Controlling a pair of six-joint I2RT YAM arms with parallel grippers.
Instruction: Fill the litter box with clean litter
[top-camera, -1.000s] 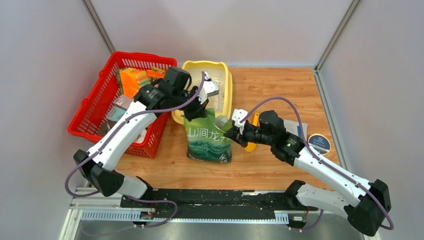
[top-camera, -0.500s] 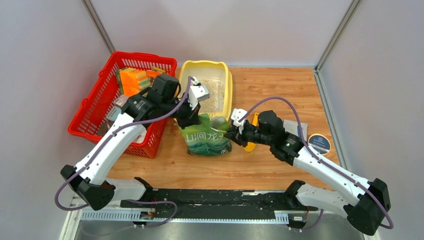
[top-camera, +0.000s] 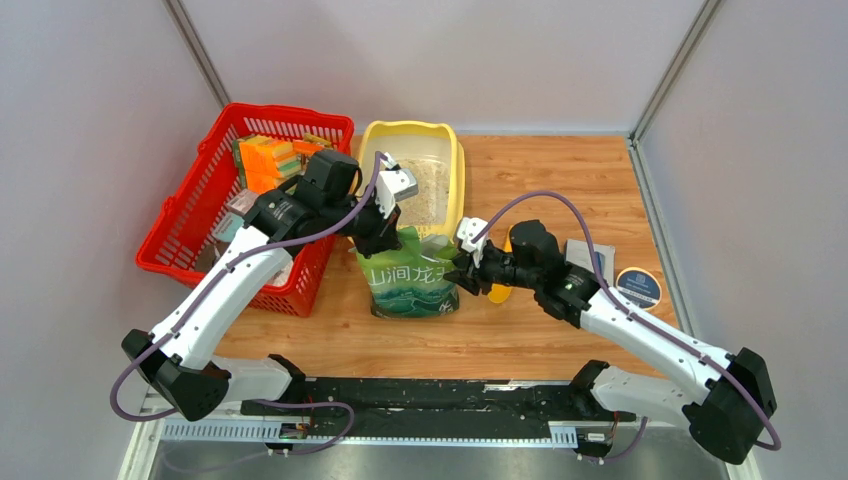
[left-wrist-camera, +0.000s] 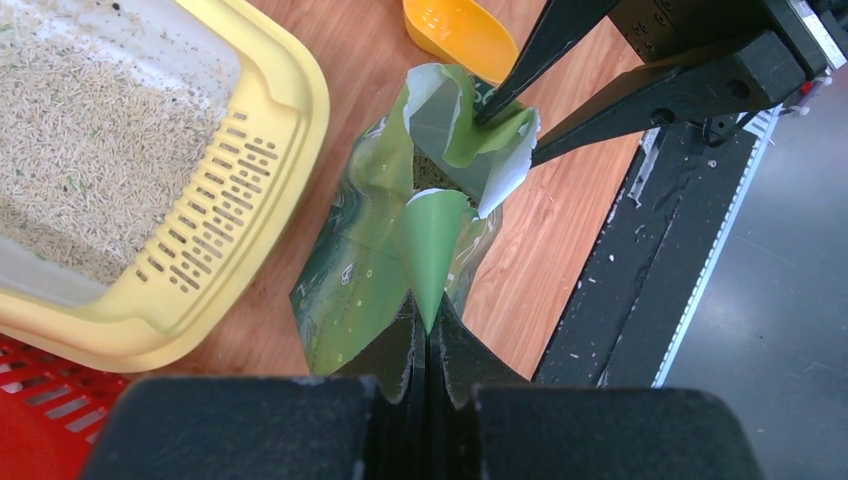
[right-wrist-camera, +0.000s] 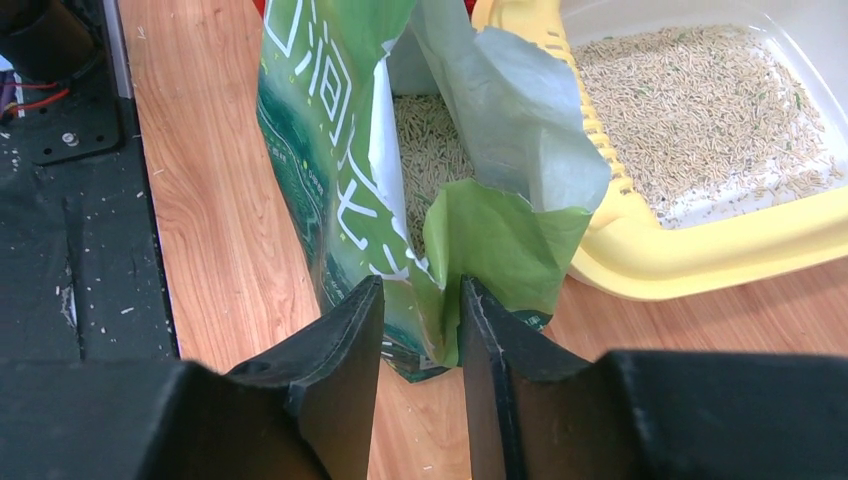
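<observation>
Green pouch (top-camera: 410, 285) of clean litter (right-wrist-camera: 425, 150): soft, crinkly, bottom-heavy; we take its top rim. Left end effector (left-wrist-camera: 428, 340) pinches that rim; right end effector (right-wrist-camera: 420, 290), at the pouch's 3 o'clock, stands parted.

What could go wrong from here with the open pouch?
1. The right gripper stands open around the lip of the pouch; only the left gripper pinches it, so the bag may sag or tip.
2. Its mouth gapes with litter inside; tipping short of the litter box would likely spill onto the table.
</observation>
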